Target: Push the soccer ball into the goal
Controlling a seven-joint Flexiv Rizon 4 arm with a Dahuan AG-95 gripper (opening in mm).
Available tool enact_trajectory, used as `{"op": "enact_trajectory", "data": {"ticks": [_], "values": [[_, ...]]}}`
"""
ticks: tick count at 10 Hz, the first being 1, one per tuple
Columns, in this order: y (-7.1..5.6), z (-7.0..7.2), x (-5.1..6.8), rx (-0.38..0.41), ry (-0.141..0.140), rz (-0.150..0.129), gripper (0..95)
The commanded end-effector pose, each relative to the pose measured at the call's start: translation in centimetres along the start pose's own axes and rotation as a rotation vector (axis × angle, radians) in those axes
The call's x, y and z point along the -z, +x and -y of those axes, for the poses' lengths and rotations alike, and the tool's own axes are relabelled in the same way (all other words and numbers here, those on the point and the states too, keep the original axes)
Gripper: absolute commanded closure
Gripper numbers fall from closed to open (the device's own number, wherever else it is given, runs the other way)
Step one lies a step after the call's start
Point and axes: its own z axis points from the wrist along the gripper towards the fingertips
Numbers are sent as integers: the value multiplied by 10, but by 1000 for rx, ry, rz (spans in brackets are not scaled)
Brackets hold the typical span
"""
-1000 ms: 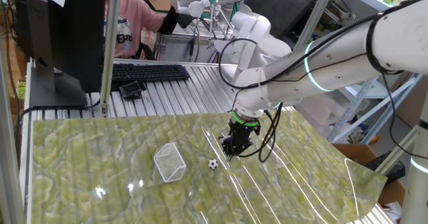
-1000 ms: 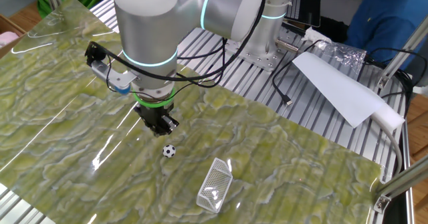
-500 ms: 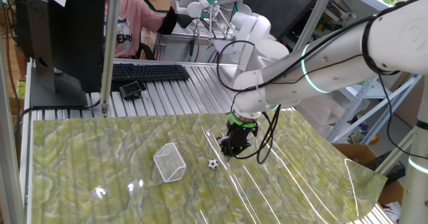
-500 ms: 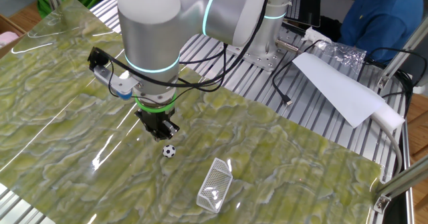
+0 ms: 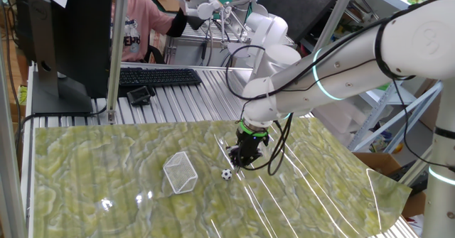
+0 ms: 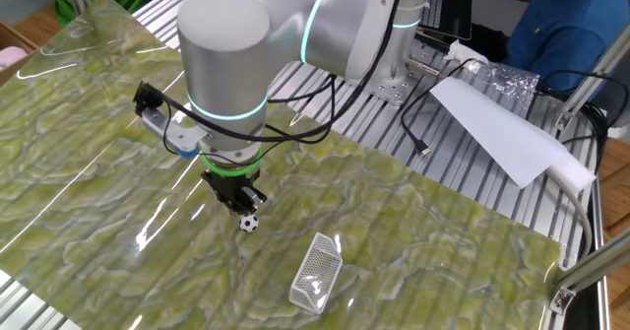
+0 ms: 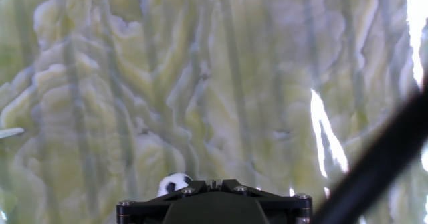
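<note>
Since the ball (image 5: 226,174) is tiny, round and surely very light, I judge it will roll at the slightest touch and keep rolling on this slick green mat (image 5: 85,160), which glares as if under a clear film. In one fixed view it sits just below centre of the frame, with my gripper (image 5: 242,158) right beside it on its upper right, low over the mat; I cannot tell whether we touch. In the other fixed view the ball (image 6: 249,223) lies at my fingertips, left of centre, and the goal (image 6: 317,269) lies well apart toward the lower middle. In the hand view the ball (image 7: 174,182) peeks out at the bottom edge, left of the gripper body (image 7: 214,200).

My fingers look drawn together, holding nothing, though the views are too small to be certain.

Grasping seems pointless: the ball is much smaller than my gripper and would likely squirt out of a pinch. I would rather nudge it with the side of my fingertips, low on the ball, on the side away from the goal (image 5: 180,172), which sits left of the ball in that first fixed view. An off-centre push would probably send it past the frame, and the light mesh goal could slide if struck hard.
</note>
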Motion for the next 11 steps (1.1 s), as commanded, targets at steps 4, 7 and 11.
{"op": "enact_trajectory", "data": {"ticks": [4, 7, 11], "values": [[-3, -5, -6, -8, -2, -1, 950], [-3, -9, -5, -11, -10, -8, 950], [-1, -24, -2, -16, -6, -6, 950]]}}
